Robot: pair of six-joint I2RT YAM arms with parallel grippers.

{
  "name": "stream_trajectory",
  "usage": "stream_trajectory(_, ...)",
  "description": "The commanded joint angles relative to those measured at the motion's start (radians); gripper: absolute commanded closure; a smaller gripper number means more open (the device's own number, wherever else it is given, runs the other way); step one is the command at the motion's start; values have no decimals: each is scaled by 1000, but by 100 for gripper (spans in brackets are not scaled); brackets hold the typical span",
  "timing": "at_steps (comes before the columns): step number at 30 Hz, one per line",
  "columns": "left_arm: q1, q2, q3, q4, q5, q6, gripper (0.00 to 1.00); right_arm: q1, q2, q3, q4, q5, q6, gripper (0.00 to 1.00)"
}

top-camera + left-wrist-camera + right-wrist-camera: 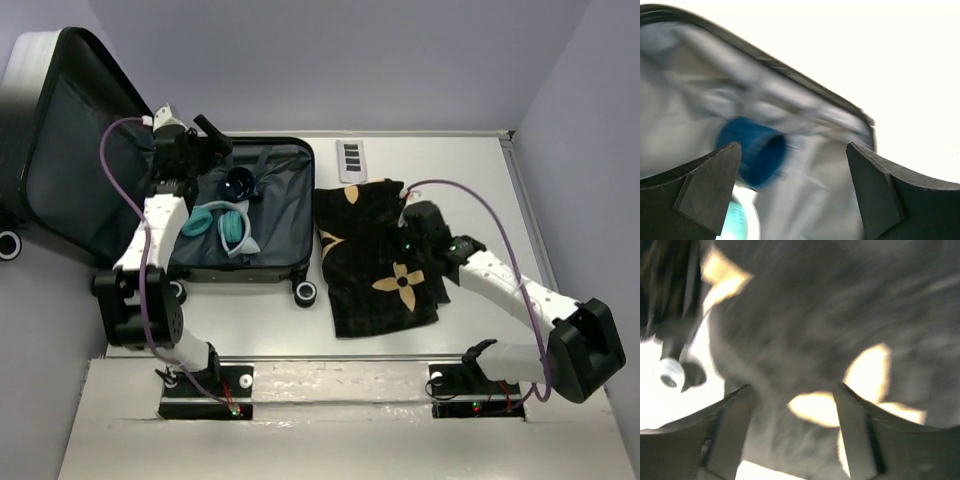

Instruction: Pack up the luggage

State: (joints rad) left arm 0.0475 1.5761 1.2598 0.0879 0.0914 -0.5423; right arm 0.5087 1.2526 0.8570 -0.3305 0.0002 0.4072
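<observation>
The luggage [275,215] lies open at the left, its lid [75,150] propped up and its grey lining showing. Teal headphones [225,225] and a dark blue round cup [240,183] lie inside. My left gripper [213,132] hovers over the suitcase's back end, open and empty. In the left wrist view my left gripper [794,150] sits above the lining [830,175], with the blue cup [757,155] and headphones [735,220] at its left finger. My right gripper [405,228] is open low over the black towel [385,260]. In the right wrist view it [792,390] spans a tan flower mark [860,390].
A white remote [352,158] lies behind the towel. A suitcase wheel [306,292] sticks out toward the towel and also shows in the right wrist view [670,372]. Purple walls close in the table at the back and right.
</observation>
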Motion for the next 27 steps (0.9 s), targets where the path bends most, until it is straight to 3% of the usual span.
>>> stream_trajectory(1,-122,-198,-57,59,64,-16,3,187,-35,-53,16,-32,67,36)
stream_trajectory(2,-141,-218,-78,55,64,-16,3,215,-22,-56,18,-32,90,43)
stream_trajectory(3,-187,-259,-94,53,62,-13,3,215,2,-68,28,-22,103,58)
stream_trajectory(5,-234,-287,-118,43,61,4,4,225,24,-90,53,-25,134,75)
stream_trajectory(9,-362,-311,-109,-25,58,42,4,225,73,-145,77,79,209,88)
stream_trajectory(14,-521,-269,-33,-97,-1,120,4,121,10,-309,103,54,375,90)
stream_trajectory(18,-623,-197,56,-177,-121,195,4,-34,-198,-417,72,38,429,85)
stream_trajectory(22,-777,-147,118,-201,-338,297,4,-197,-332,-429,19,92,369,84)
stream_trajectory(27,-816,-25,219,-230,-297,314,4,-485,-185,-326,31,52,204,84)
